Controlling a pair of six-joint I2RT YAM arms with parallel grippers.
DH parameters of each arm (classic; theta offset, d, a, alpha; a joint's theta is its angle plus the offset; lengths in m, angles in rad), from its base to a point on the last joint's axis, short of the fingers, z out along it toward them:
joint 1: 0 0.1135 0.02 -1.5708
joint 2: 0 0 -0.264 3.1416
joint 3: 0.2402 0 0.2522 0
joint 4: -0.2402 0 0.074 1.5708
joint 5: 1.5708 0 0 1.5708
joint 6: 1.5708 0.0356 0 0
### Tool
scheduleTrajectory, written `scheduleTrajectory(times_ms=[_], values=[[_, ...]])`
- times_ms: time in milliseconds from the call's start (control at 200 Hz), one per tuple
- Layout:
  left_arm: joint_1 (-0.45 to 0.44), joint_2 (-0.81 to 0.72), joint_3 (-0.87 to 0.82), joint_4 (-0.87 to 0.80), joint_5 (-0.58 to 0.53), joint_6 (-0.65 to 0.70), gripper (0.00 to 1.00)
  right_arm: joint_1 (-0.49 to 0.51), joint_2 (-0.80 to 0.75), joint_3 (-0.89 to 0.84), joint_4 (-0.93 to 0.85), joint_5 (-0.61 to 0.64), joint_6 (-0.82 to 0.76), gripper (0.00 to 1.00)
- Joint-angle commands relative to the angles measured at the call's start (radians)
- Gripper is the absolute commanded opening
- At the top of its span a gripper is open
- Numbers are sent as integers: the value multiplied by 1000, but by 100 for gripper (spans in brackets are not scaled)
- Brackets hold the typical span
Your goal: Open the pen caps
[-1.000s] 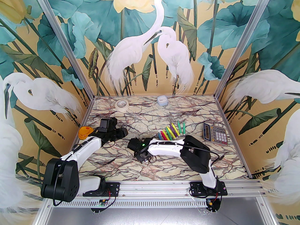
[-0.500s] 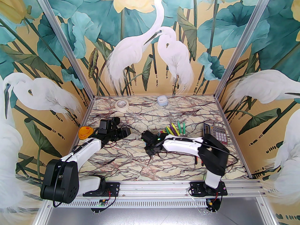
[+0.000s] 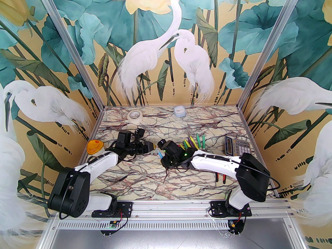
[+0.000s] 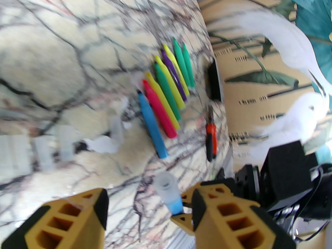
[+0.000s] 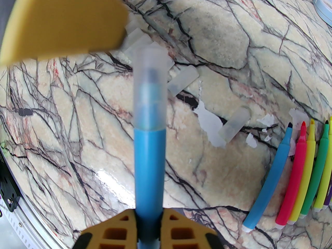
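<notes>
Right gripper [image 5: 149,229] is clamping down on the tail end of a blue pen [image 5: 149,165] and poking it out level toward the left gripper [image 4: 149,201]. I'm holding it that far back on purpose, so the whole front of the barrel and the cap [image 5: 150,87] are sticking out free for the other side to grab. The cap is still on, a frosty clear sleeve over the tip, hanging in the air above the table [image 3: 145,180] roughly mid-way between the two arms. The left jaws are standing apart, about half spread. From the left wrist cam the cap is sitting in the gap between them, closer to the right-hand finger, and as far as I can tell neither pad is touching it yet. So I'm reading this as the line-up just before the pinch: close on the cap only, not the blue part, then pull the two arms straight apart along the pen so it doesn't bend or twist out of the right grip. I'm a bit worried the cap is off-centre in the gap, since that could knock the pen sideways when the jaws come in. The rest is looking mostly done: the other pens [image 4: 166,97] are lying in a neat row with bare tips showing, and loose caps [image 5: 234,124] are lying scattered on the marble just beside them. Pliers [image 4: 211,139] are lying off past the row, out of the way.
</notes>
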Motion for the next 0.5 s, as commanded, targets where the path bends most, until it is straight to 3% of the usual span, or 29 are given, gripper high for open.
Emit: scheduleTrajectory(times_ms=[0, 365, 495], values=[[-23, 32, 38, 28, 56, 8, 56, -2, -32, -9, 34, -15, -21, 0], [-47, 66, 68, 38, 32, -9, 46, -2, -30, -15, 39, -27, -31, 0], [-48, 73, 72, 43, 37, -16, 35, -2, -33, -16, 46, -26, -31, 0]])
